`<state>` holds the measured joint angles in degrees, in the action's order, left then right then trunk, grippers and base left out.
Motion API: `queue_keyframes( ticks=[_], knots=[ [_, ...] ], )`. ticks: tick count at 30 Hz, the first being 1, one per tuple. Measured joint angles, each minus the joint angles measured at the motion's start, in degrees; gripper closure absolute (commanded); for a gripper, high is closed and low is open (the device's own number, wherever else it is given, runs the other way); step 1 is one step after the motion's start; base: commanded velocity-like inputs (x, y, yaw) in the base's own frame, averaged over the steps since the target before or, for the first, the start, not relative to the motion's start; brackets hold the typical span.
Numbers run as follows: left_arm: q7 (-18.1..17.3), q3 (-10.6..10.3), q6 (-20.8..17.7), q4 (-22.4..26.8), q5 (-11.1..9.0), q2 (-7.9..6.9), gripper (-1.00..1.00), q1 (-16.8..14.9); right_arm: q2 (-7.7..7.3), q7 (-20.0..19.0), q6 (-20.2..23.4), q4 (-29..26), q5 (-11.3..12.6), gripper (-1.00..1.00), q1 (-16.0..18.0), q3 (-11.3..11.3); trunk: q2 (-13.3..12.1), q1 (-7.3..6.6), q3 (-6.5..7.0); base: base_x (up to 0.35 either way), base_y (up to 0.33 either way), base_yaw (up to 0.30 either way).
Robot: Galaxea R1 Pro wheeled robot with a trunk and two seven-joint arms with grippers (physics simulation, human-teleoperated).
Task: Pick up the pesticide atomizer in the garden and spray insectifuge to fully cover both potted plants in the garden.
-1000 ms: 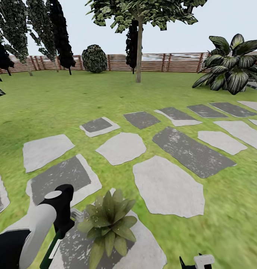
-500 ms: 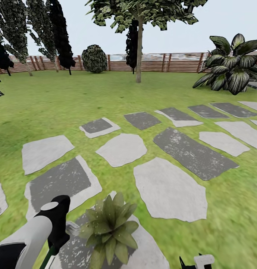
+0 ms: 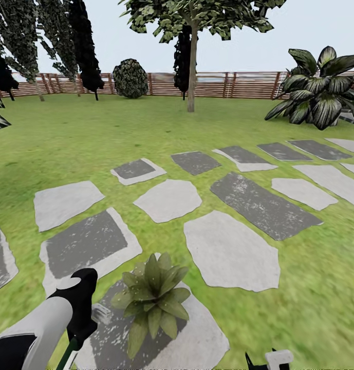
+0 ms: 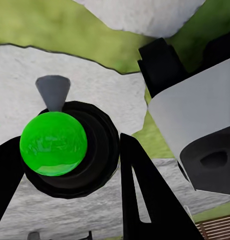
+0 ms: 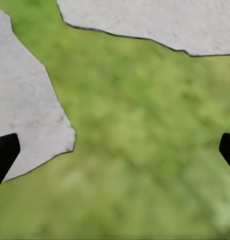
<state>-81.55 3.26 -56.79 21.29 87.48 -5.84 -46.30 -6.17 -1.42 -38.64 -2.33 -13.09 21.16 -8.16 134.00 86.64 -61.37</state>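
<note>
One potted plant (image 3: 153,300), a low rosette of broad green leaves, stands on a grey slab (image 3: 197,344) just in front of me. My left arm (image 3: 56,316) reaches in beside it on its left. The pesticide atomizer (image 3: 68,354) hangs below that wrist, its pale head (image 3: 99,314) close to the leaves. In the left wrist view the atomizer (image 4: 59,145) appears end-on as a black round body with a green dome and grey nozzle, and my left gripper (image 4: 64,152) is shut on it. My right gripper (image 5: 115,150) is open over grass, low at the right (image 3: 269,359).
Grey stepping slabs (image 3: 230,254) are spread over the lawn ahead. A thin tree trunk (image 3: 191,77) and a round bush (image 3: 129,79) stand before the brown slat fence (image 3: 223,85). A large dark-leaved plant (image 3: 320,87) sits at the far right.
The whole view has shifted slightly, so the camera moved. My left arm with the atomizer has sunk a little lower beside the plant. The right gripper stays put.
</note>
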Motion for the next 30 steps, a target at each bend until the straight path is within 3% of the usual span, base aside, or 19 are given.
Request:
queue_keyframes(
  ticks=[5,11,19,25,30],
  knots=[
    [0.14,-0.14,0.00,0.49,-0.01,0.22,1.00,0.00,0.27,0.08,0.01,0.00,0.06,-1.00,0.01,-0.04,0.00,0.00,-0.42,-0.002,0.000,0.000],
    [0.09,-0.15,0.00,6.00,0.00,0.50,1.00,-0.14,0.37,0.15,-0.01,0.00,0.08,-1.00,-0.01,-0.04,0.00,0.00,-0.97,0.003,0.003,0.000],
    [0.17,-0.27,-0.01,5.86,-0.01,0.49,1.00,-0.22,0.31,-0.12,-0.02,-0.01,-0.01,-1.00,-0.01,-0.04,0.00,-0.01,-1.24,0.093,0.119,0.000],
    [0.25,-0.11,-0.01,5.38,-0.17,-0.02,1.00,1.85,0.29,0.05,-0.03,-0.08,0.02,-1.00,-0.01,-0.11,0.00,0.00,-1.24,0.002,0.002,0.000],
    [0.33,0.02,-0.01,5.94,-0.35,0.44,1.00,3.16,0.29,0.21,-0.03,-0.06,0.08,-1.00,0.02,-0.13,0.00,0.00,-1.24,0.001,0.000,0.000]
  ],
)
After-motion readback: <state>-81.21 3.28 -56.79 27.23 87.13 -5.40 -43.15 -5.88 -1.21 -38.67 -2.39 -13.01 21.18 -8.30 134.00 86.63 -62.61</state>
